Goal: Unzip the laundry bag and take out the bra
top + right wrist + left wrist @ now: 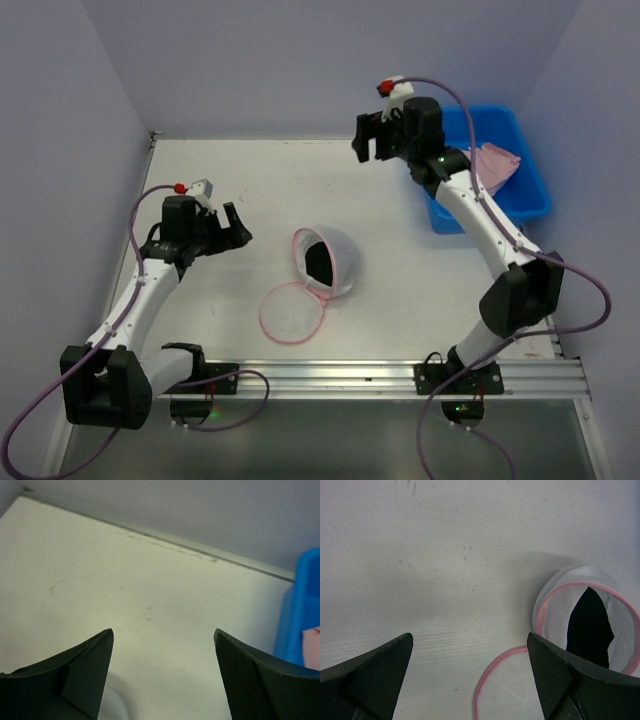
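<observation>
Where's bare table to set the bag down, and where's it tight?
Bare table runs along the back wall between the left hand and right hand, and between the laundry bag and the right arm. Crowded: the middle, with the bag and its unzipped flap, and the far right, where the blue bin holds a pink cloth.

The tabletop [240,180] is matt off-white, smooth with faint scuffs. At its centre, the laundry bag [328,260] is thin translucent white mesh edged in pink fabric trim. At two o'clock, the blue bin [530,200] is smooth, slightly glossy plastic. The item [497,163] inside it looks like soft pale pink cloth. At six o'clock runs a brushed metal rail [380,378].
</observation>
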You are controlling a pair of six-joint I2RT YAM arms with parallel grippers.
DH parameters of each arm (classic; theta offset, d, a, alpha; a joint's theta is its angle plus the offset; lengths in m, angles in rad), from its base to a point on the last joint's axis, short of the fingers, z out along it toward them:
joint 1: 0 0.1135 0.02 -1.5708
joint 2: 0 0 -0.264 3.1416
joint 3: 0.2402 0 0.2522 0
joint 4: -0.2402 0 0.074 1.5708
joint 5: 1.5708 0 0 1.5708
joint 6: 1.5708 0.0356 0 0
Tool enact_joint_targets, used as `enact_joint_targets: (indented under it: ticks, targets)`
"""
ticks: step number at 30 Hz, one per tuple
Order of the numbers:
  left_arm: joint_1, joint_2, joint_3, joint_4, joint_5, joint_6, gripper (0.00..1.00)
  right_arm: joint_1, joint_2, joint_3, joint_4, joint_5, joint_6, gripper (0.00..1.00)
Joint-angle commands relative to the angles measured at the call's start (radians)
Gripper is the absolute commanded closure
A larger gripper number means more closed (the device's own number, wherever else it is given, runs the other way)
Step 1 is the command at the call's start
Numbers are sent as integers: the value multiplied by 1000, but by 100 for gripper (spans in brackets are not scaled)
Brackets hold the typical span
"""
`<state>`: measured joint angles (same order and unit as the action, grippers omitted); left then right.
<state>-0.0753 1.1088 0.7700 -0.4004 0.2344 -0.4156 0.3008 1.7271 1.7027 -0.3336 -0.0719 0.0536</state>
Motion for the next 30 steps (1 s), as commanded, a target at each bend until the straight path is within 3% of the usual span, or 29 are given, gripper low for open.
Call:
enact_joint_targets:
  ticks: [1,6,11,16,19,25,30]
  targets:
    - [12,-29,-12,43,46,5,0,177,-134,-168,42,-28,3,17]
    - [14,-27,-18,49,68,3,0,420,-179,-346,88,35,52,18]
    - [14,-30,-20,49,66,3,0,541,-140,-432,91,54,68,28]
    - [14,-29,-24,54,75,0,0,558,-84,-495,113,61,104,46]
    - [14,-24,-26,55,86,0,0,557,-46,-511,110,69,101,50]
    - [16,-30,-31,63,82,-2,0,534,32,-511,77,70,98,52]
    - [16,-7,-35,74,134,-2,0,528,55,-515,59,99,104,42]
